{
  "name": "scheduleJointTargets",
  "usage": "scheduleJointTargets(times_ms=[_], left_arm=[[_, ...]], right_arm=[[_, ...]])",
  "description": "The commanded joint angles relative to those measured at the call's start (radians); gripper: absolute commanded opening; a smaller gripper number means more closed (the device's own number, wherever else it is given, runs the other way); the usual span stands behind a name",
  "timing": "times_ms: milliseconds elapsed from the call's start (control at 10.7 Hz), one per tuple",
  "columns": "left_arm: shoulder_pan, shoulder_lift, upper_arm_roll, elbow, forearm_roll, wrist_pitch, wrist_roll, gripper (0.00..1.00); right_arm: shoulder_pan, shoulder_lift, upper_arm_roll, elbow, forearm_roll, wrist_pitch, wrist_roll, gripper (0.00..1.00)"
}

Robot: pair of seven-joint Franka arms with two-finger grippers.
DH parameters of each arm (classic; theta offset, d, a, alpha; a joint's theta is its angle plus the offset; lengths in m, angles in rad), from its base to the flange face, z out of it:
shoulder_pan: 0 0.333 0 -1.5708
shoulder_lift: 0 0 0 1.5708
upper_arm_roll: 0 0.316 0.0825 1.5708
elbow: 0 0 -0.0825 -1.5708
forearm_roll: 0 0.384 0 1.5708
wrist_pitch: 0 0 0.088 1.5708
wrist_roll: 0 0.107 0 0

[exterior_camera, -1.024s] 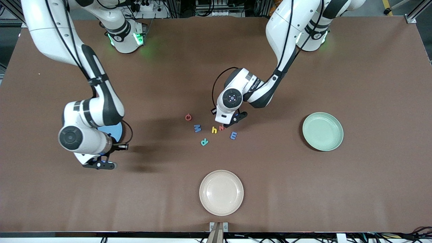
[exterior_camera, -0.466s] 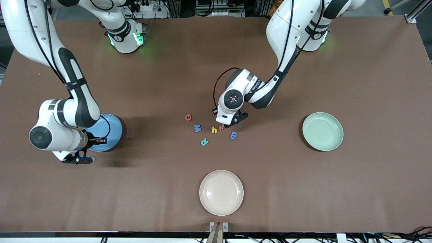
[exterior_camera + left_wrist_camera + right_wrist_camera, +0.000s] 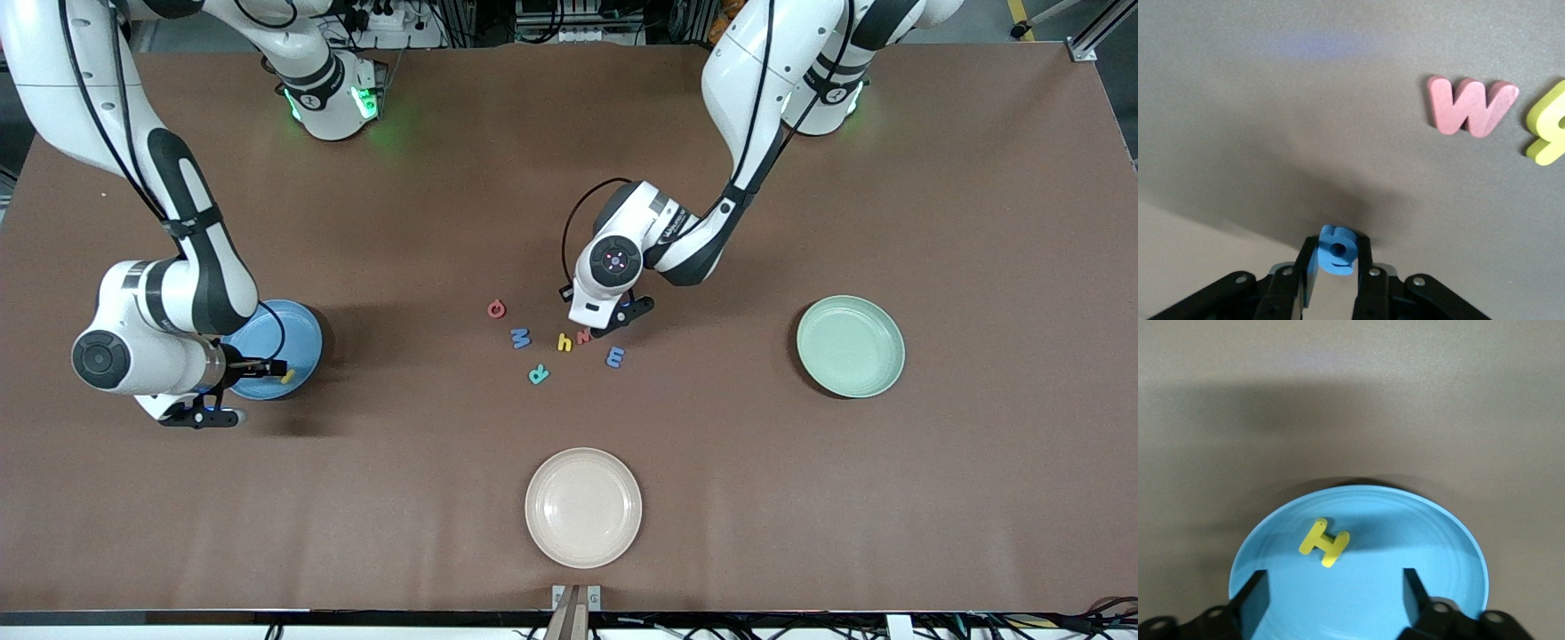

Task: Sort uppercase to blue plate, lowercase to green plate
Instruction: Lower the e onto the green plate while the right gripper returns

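I see the left claw (image 3: 1335, 280) clamped on the blue a (image 3: 1337, 250), the right claw (image 3: 1335, 590) spread wide over the blue plate (image 3: 1445, 540) with the yellow H (image 3: 1324, 542).

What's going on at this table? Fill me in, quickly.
Two arms are sorting foam letters onto plates. The right gripper hangs open over the blue plate, where the yellow H now lies. The left gripper is shut on the blue a at the letter cluster mid-table. The green plate holds nothing.
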Motion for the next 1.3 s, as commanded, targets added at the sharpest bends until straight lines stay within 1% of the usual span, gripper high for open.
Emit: scheduleJointTargets(times_ms=[0,186,372,559,652,838,1024,1211], left_arm=[[0.004,-0.040,0.006,-0.011,-0.033,-0.011,0.026,0.22],[0.045,-0.098,0.006,-0.014,-0.033,-0.108,0.069,0.22],[0.106,-0.128,0.007,-0.019,-0.030,-0.205,0.142,0.22],[0.211,-0.143,0.010,-0.054,-0.017,-0.258,0.254,0.22],[0.270,-0.151,0.013,-0.071,0.003,-0.296,0.321,0.22],[0.389,-0.162,0.013,-0.112,0.135,-0.348,0.432,0.22],[0.485,-0.163,0.013,-0.144,0.270,-0.356,0.492,0.22],[0.507,-0.160,0.029,-0.162,0.359,-0.370,0.521,0.22]], right_arm=[[0.010,-0.018,0.013,-0.020,-0.008,0.012,0.005,1.00],[0.059,-0.018,0.017,-0.014,0.002,0.012,0.070,1.00],[0.129,-0.018,0.015,-0.009,0.002,0.023,0.184,1.00],[0.209,-0.009,0.017,0.011,0.003,0.024,0.300,1.00],[0.259,0.005,0.017,0.038,0.017,0.024,0.356,1.00],[0.362,0.067,0.015,0.128,0.031,0.024,0.567,1.00],[0.425,0.145,0.015,0.227,0.028,0.026,0.766,1.00],[0.474,0.198,0.017,0.307,0.028,0.029,0.955,1.00]])
